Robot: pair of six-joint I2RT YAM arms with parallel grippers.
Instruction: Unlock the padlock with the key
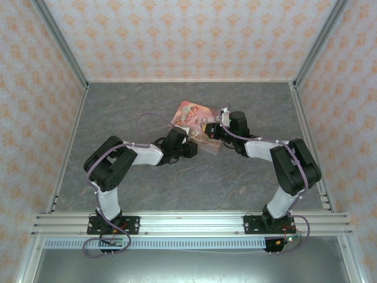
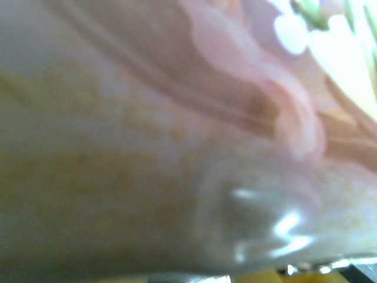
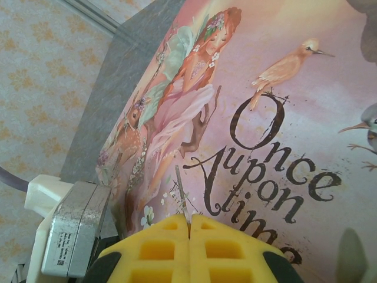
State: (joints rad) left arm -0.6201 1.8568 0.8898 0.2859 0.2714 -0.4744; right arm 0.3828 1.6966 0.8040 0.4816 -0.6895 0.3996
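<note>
My right gripper (image 3: 189, 223) is shut on the key (image 3: 181, 191), a thin metal blade that sticks up from between the yellow fingertips. The blade points at the pink picture-printed tin (image 3: 283, 118), which stands tilted close in front of it. In the top view the right gripper (image 1: 210, 133) and the left gripper (image 1: 194, 147) meet at the tin's (image 1: 191, 114) near edge. The left wrist view is a blur of the pink tin (image 2: 177, 118) pressed close to the lens, so the left jaws are hidden. The padlock is hidden.
A silver-grey block on a white mount (image 3: 73, 236) sits just left of my right fingers. The grey table (image 1: 135, 106) is walled in by patterned panels on three sides. A metal rail (image 1: 188, 223) runs along the near edge.
</note>
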